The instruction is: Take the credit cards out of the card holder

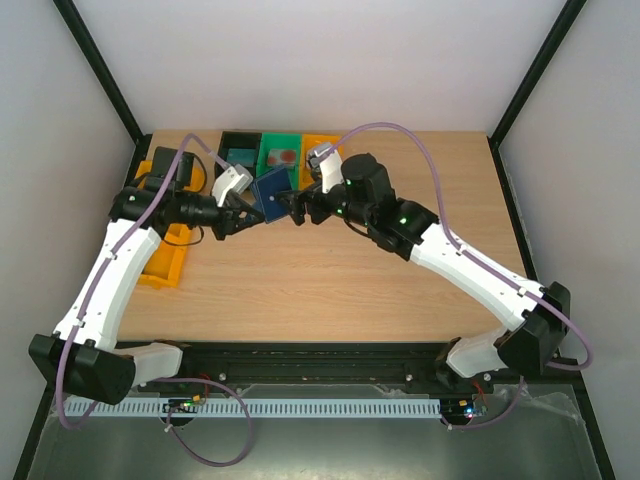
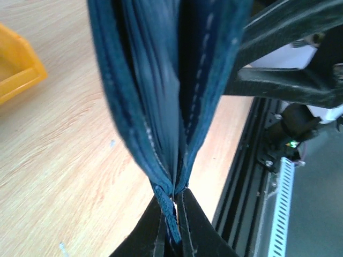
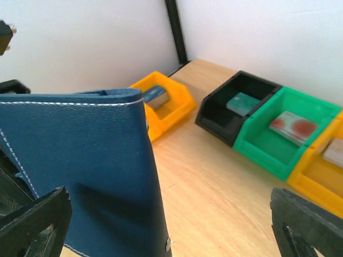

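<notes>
1. Nearest the arm bases, my left gripper (image 2: pixel 174 206) is pressed together on the lower edge of the card holder (image 2: pixel 161 91). It pinches both stitched leaves where they meet and holds them off the wooden table (image 1: pixel 330 280).
2. The dark navy holder hangs with its leaves close together, between my two arms, above the far middle of the table. I judge it light, soft and floppy. A pinch at a stitched edge should hold it, but the leaves may twist if tugged sideways.
3. No credit cards show from its pockets in any view. I expect them to be thin, stiff and slick, best taken by an exposed edge and drawn straight out of the pocket.
4. Just right of the holder, my right gripper (image 1: pixel 297 208) is spread wide, facing the outer leaf and gripping nothing. I cannot tell whether a finger brushes it.
5. Farthest back stand a black bin (image 3: pixel 214 120), a green bin (image 3: pixel 262 152) and an orange bin (image 3: pixel 311 187), each with a card-like piece inside. A yellow bin (image 3: pixel 171 112) sits further left.
</notes>
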